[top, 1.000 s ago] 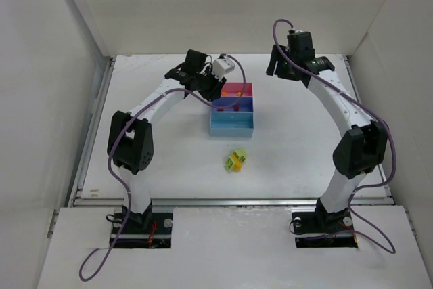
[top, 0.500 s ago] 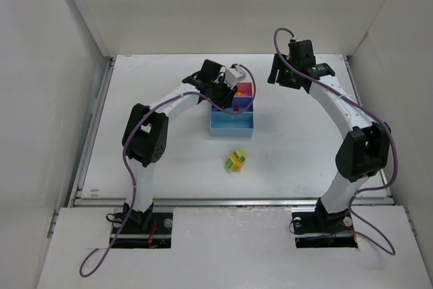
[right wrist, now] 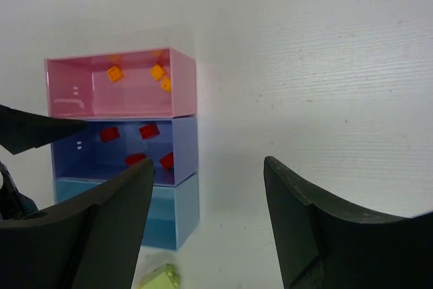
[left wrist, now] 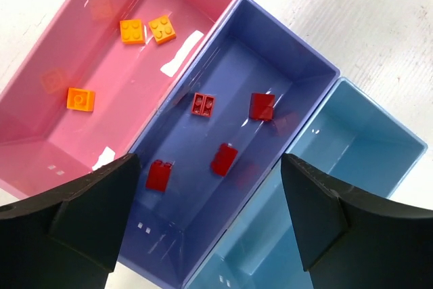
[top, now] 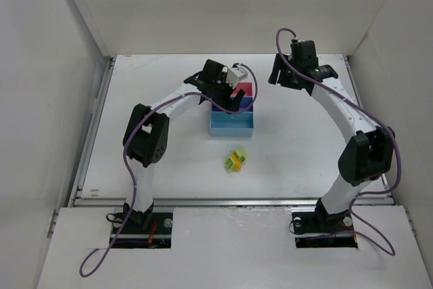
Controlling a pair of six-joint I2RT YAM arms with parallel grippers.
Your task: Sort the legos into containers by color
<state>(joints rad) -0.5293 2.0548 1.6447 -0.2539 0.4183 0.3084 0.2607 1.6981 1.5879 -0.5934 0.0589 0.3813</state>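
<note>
The containers form one tray: a pink bin (left wrist: 139, 99), a dark blue bin (left wrist: 233, 65) and a light blue bin (left wrist: 358, 160). Three orange legos (left wrist: 132, 30) lie in the pink bin. Several red legos (left wrist: 223, 159) lie in the dark blue one, and the light blue bin holds nothing. My left gripper (left wrist: 210, 225) hangs open over the dark blue bin, with nothing between its fingers. A small cluster of yellow-green legos (top: 235, 160) sits on the table in front of the tray (top: 232, 125). My right gripper (right wrist: 206, 228) is open and empty, to the right of the tray and above the table.
The white table (top: 304, 147) is enclosed by white walls at the left, back and right. The left arm (top: 176, 99) reaches over the tray's far left corner. The right arm (top: 338, 106) arches along the right side.
My left gripper moved slightly right and down over the tray, and its jaws have gone from shut to open. The right gripper shifted only slightly.
</note>
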